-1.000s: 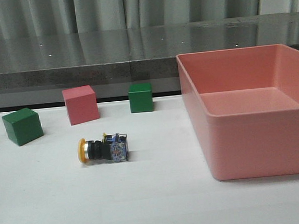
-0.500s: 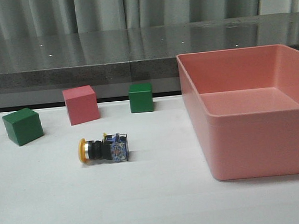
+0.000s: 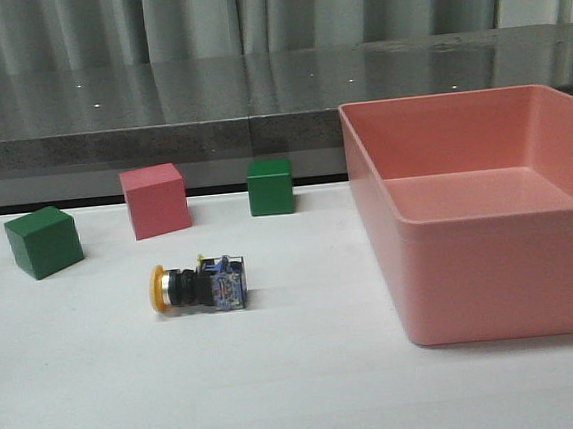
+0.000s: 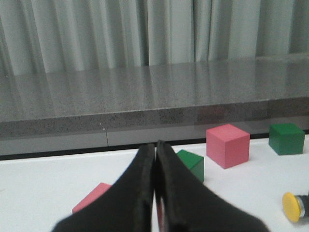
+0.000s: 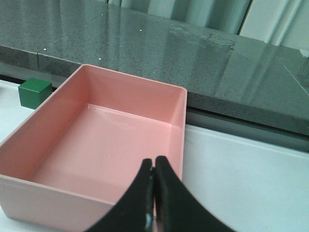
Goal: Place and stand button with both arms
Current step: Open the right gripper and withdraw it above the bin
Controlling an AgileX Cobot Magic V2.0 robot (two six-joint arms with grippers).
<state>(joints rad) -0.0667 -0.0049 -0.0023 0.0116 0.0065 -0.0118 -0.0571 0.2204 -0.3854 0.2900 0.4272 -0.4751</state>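
The button (image 3: 197,285) lies on its side on the white table, with its yellow cap to the left and its blue-grey base to the right. Only its yellow cap (image 4: 292,207) and part of its black body show in the left wrist view, at the picture's edge. Neither arm shows in the front view. My left gripper (image 4: 155,145) is shut and empty, well apart from the button. My right gripper (image 5: 153,162) is shut and empty, above the near wall of the pink bin (image 5: 29,188).
The large pink bin (image 3: 492,267) stands on the right of the table. A green cube (image 3: 43,242), a pink cube (image 3: 154,200) and a second green cube (image 3: 269,186) stand behind the button. Another pink cube (image 4: 91,197) lies by the left gripper. A grey ledge runs along the back.
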